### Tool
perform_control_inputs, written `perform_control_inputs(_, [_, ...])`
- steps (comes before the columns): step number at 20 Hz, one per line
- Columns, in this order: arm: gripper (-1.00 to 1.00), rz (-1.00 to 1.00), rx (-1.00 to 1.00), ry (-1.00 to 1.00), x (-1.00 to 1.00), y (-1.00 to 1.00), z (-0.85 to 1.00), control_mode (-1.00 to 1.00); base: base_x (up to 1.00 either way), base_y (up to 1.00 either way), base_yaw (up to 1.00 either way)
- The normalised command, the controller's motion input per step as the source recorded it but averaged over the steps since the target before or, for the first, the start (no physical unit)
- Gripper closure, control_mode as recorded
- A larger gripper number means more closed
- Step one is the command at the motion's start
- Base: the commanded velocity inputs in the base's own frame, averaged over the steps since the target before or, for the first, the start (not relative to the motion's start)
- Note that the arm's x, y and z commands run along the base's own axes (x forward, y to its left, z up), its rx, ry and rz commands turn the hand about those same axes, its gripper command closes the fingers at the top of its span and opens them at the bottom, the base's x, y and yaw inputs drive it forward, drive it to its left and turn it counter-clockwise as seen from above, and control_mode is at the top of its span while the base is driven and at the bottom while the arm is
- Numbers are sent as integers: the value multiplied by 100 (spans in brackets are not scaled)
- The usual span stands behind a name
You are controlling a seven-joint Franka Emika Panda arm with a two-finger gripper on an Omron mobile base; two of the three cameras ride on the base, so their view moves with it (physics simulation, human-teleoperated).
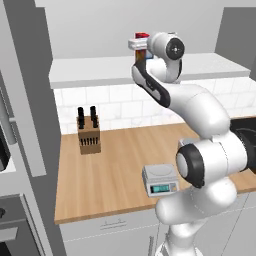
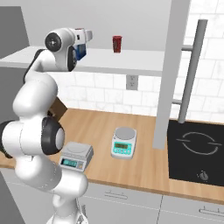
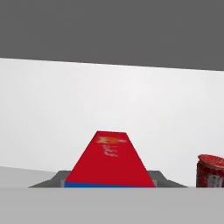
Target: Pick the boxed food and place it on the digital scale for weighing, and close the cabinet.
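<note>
Up at the top of the left base view, my gripper (image 1: 139, 45) is on the cabinet (image 2: 131, 63) shelf, squeezed shut on the boxed food (image 3: 109, 162). I think I am at the grabbing step. Next I must lift the box out and carry it down to the digital scale (image 1: 161, 180) low on the wooden counter (image 1: 115, 165). Its top is flat, grey and square. The box is smooth, red card.

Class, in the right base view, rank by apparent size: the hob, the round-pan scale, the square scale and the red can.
1. Hob, largest.
2-3. Square scale and round-pan scale: look alike; the square one sits nearer, so unranked.
4. Red can, smallest, but farthest.
</note>
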Motion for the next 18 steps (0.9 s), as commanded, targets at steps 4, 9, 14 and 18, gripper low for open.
perform_control_inputs(4, [100, -2, 0, -10, -78, 0, 0, -100, 0, 0, 0])
perform_control_inputs(9, [100, 0, 2, -15, -65, 0, 3, -100, 0, 0, 0])
perform_control_inputs(14, [100, 0, 1, -15, -84, 1, 0, -100, 0, 0, 0])
perform_control_inputs(18, [100, -1, 4, -13, -79, 0, 12, -100, 0, 0, 0])
